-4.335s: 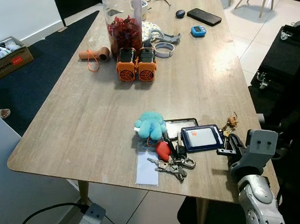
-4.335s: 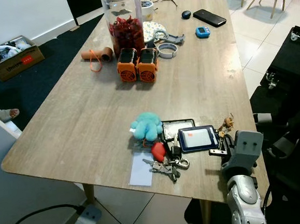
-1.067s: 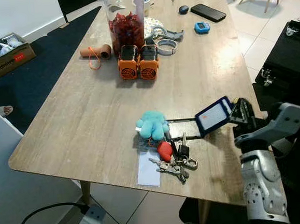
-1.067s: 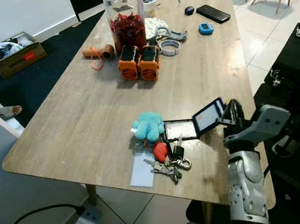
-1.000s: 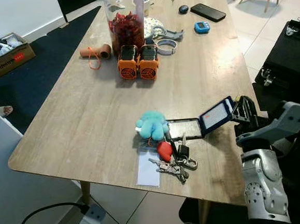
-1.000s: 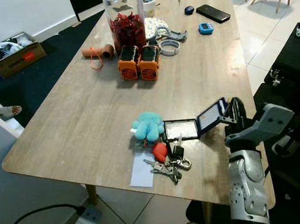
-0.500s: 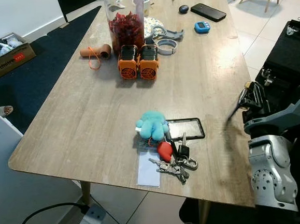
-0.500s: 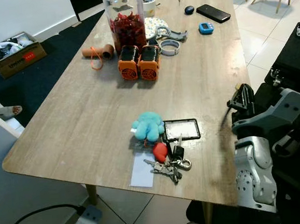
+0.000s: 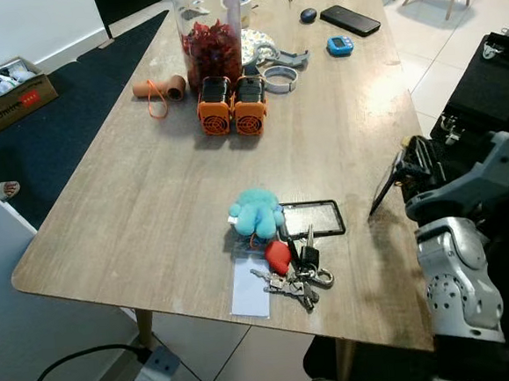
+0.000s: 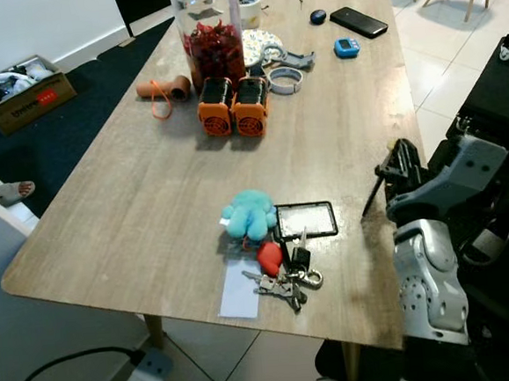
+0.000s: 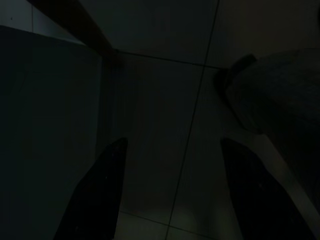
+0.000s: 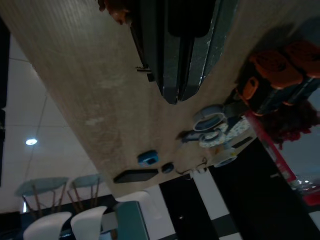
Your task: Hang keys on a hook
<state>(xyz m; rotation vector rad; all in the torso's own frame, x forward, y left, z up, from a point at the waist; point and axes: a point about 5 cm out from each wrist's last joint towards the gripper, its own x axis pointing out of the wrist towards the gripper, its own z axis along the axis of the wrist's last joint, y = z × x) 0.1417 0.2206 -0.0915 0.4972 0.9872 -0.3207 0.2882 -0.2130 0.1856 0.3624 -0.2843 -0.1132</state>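
Note:
A bunch of keys with a red fob lies near the front edge of the wooden table. A teal plush toy rests just behind it. Beside them are a black-framed card holder and a white card. My right gripper hovers over the table's right edge, to the right of the keys. It is shut on a dark blue badge holder, seen edge-on and hanging tilted. In the right wrist view this badge holder shows edge-on at the left of the closed fingers, mostly hidden behind them. My left gripper hangs open in the dark below the table.
At the far end stand a jar of red stuff, two orange devices, a phone and a small blue timer. A cardboard box sits on the floor at left. A black case is at right.
My right gripper has carried the blue badge holder up and rightward, off the spot beside the keys to the table's right edge, turning it edge-on. The keys have not moved.

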